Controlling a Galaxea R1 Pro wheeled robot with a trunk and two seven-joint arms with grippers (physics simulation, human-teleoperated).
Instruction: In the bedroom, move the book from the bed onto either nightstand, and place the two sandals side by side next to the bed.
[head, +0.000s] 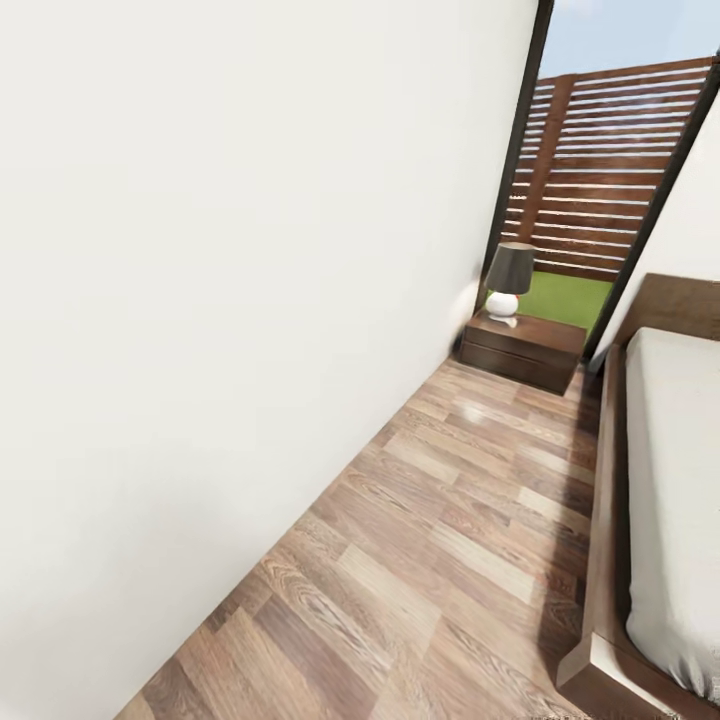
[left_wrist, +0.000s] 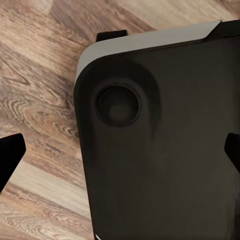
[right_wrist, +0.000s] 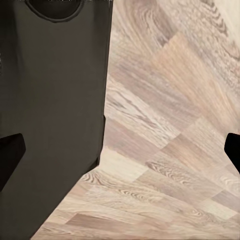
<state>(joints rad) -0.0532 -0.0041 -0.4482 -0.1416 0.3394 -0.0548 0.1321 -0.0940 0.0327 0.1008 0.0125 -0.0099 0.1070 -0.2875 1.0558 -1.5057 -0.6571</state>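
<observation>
The bed (head: 604, 560) runs along the right side of the head view, a dark wooden frame around an off-white mattress (head: 680, 470). A dark reddish-brown nightstand (head: 522, 350) stands at the far end of the floor strip, beside the headboard. The book and the sandals are out of view. In the left wrist view my left gripper (left_wrist: 120, 152) is open, its dark fingertips (left_wrist: 10, 156) far apart over the robot's black base (left_wrist: 165, 150). My right gripper (right_wrist: 120, 152) is open too, empty, above the plank floor (right_wrist: 170, 130).
A white wall (head: 200, 300) closes the left side, leaving a narrow strip of wood floor (head: 450, 520) between it and the bed. A lamp (head: 508, 278) with a dark shade sits on the nightstand. Behind it a tall window (head: 600, 170) shows a slatted fence and grass.
</observation>
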